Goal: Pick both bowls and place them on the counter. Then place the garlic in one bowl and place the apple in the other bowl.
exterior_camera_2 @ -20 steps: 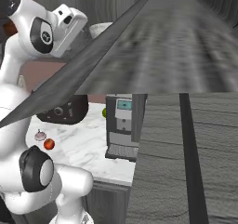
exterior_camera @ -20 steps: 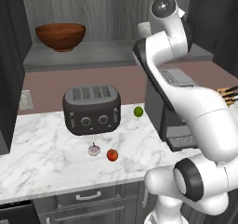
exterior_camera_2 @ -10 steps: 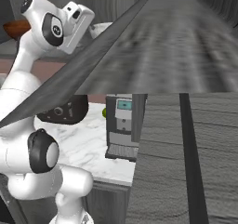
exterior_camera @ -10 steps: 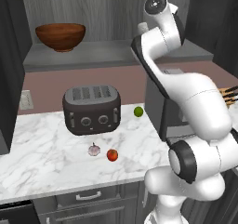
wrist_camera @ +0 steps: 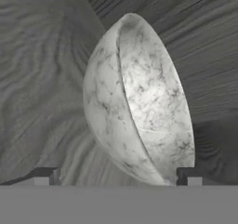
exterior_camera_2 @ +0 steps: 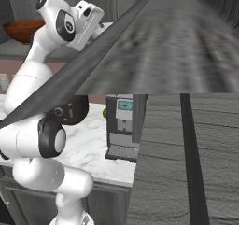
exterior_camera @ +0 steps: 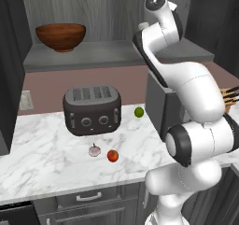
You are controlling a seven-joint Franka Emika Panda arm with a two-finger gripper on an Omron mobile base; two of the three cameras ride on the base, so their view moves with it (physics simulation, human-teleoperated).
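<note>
Upper left of the left base view: a brown wooden bowl (exterior_camera: 61, 36) sits alone on the grey shelf (exterior_camera: 107, 56), untouched.
Centre left of that view: a dark toaster (exterior_camera: 92, 109) stands on the marble counter (exterior_camera: 42, 149); just in front of it lie the garlic (exterior_camera: 94, 150) and the apple (exterior_camera: 112, 156), close together but apart.
Centre: a small green fruit (exterior_camera: 139, 112) rests on the counter right of the toaster, near a dark coffee machine (exterior_camera_2: 122, 126).
Upper centre right: the white arm (exterior_camera: 161, 28) is raised to shelf height, its hand turned away toward the upper cabinets.
Hand view: a white marbled bowl (wrist_camera: 139, 102) looms close, seen rolled on its side by the camera's tilt, against grey wood grain.
Gripper: the gripper (wrist_camera: 116, 174) stands wide open and holds nothing; its two tips sit at the lower edge, the right one just at the bowl's rim, the left one clear of it.
Step in hand: likely the approach to the marbled bowl, the first pick.
Next move: probably advance until one finger is inside the rim and one outside, then close and lift; a thin curved wall may slip.
</note>
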